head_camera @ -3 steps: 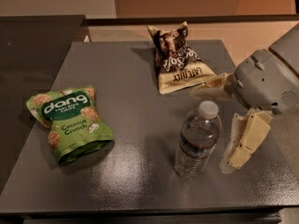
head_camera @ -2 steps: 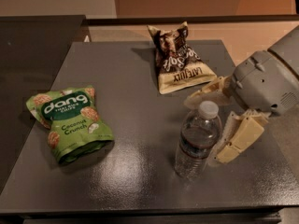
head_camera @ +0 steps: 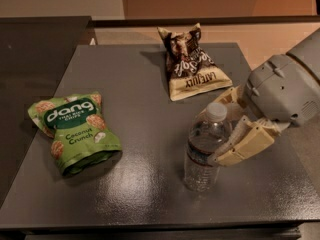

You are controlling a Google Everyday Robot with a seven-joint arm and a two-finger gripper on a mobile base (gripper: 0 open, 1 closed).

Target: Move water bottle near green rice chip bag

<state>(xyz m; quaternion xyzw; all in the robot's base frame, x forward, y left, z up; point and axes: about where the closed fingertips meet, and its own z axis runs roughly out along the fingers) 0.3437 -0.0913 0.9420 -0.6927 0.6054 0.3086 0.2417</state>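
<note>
The water bottle [head_camera: 202, 156] stands upright on the dark grey table [head_camera: 140, 84], right of centre near the front. My gripper [head_camera: 211, 134] reaches in from the right and is closing, with its cream fingers [head_camera: 250, 144] on either side of the bottle's upper part, one behind the white cap and one in front of the shoulder. The green rice chip bag [head_camera: 75, 131] lies flat at the table's left side, well apart from the bottle.
A brown and cream snack bag [head_camera: 190, 66] lies at the back of the table, just behind the bottle and gripper. The table's front edge runs close below the bottle. A tan floor shows beyond the right edge.
My gripper has moved left toward the bottle, and its fingers now straddle it. The bottle has shifted slightly left, and both bags have not moved.
</note>
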